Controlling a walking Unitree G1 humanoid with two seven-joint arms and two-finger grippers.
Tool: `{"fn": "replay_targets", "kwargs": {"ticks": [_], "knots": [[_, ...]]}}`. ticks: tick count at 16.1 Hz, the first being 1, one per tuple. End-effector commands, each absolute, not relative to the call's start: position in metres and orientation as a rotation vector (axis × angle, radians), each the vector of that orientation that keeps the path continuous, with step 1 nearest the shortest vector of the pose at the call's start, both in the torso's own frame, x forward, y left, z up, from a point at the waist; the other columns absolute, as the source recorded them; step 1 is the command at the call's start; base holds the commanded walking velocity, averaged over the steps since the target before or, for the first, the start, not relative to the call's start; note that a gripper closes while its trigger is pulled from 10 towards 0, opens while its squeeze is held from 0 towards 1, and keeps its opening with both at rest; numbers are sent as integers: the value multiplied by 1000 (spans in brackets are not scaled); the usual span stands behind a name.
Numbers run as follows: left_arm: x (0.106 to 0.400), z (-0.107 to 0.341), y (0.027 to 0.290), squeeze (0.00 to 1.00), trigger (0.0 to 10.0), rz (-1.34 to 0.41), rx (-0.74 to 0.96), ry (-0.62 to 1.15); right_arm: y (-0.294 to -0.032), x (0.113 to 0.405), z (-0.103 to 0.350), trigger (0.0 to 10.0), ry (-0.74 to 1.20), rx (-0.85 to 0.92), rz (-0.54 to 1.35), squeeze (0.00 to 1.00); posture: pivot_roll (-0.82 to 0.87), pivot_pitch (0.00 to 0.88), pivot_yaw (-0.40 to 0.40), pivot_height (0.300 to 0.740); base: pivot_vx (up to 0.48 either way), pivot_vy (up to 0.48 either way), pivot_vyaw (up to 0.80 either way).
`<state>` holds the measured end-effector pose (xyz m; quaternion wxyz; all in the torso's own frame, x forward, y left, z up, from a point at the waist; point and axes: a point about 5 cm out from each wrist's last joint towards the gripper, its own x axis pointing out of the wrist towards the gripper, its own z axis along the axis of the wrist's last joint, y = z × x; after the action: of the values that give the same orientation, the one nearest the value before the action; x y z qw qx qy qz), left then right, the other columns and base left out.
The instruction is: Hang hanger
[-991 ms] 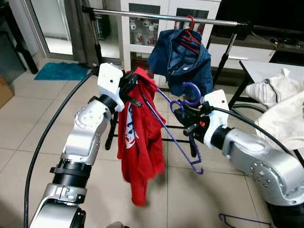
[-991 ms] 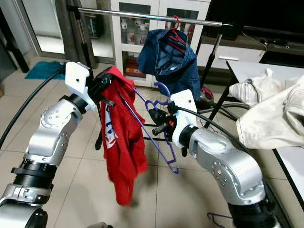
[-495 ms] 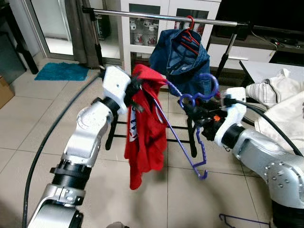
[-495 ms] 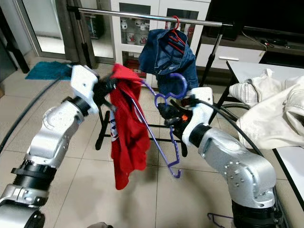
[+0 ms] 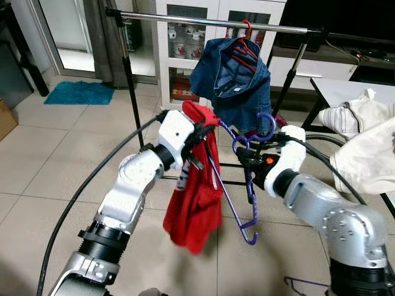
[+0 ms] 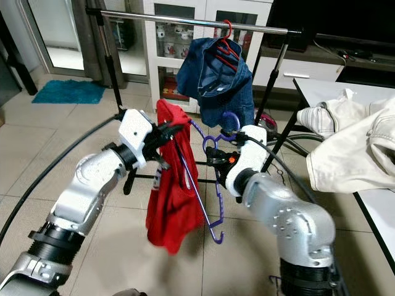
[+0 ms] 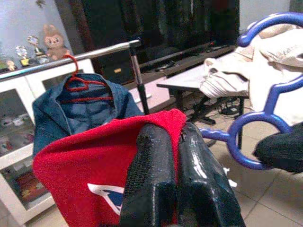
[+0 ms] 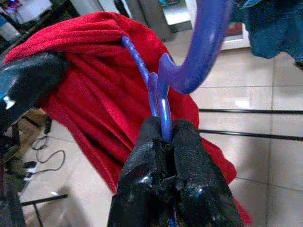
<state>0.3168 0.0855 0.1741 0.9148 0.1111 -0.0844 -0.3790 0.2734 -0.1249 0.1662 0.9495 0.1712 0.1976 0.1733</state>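
Rail: I see a metal clothes rail [image 5: 203,21] across the top.
Denim jacket: hangs from it on a red hanger [image 5: 247,46].
Rug: a teal mat [image 5: 80,92] lies on the tiled floor [image 5: 49,160].
Tabletop: white clothes [image 5: 364,132] piled on it.

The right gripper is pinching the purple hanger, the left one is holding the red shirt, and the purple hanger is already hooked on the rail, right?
Not quite. The purple hanger is not on the rail yet; the left eye view shows it well below, held by the right gripper. The left gripper does hold the red shirt.
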Motion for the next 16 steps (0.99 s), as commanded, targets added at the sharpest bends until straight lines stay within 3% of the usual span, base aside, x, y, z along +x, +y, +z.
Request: {"fn": "replay_targets", "kwargs": {"ticks": [1,7,10,11,12,15,16], "knots": [[310,194,75,0,0,-835,206,-276,-138,277,155,10000,445,316,221,0,-57,0,-57,740,0,0,0],[317,158,106,0,0,-715,447,-81,-150,294,194,10000,199,253,176,0,-56,0,-59,740,0,0,0],[320,163,110,0,0,-669,405,-102,-144,296,211,10000,112,254,262,0,-54,0,-61,740,0,0,0],[318,165,105,0,4275,-698,387,-116,-142,296,213,10000,94,263,283,0,-54,0,-61,740,0,0,0],[316,165,103,0,10000,-716,378,-118,-141,296,214,10000,86,269,292,0,-48,0,-64,740,0,0,0],[312,164,96,0,10000,-765,345,-114,-137,297,219,10000,44,302,322,0,-49,0,-58,740,0,0,0],[311,163,96,263,10000,-775,335,-114,-137,296,220,10000,34,303,329,0,-49,0,-58,740,0,0,0]]}}
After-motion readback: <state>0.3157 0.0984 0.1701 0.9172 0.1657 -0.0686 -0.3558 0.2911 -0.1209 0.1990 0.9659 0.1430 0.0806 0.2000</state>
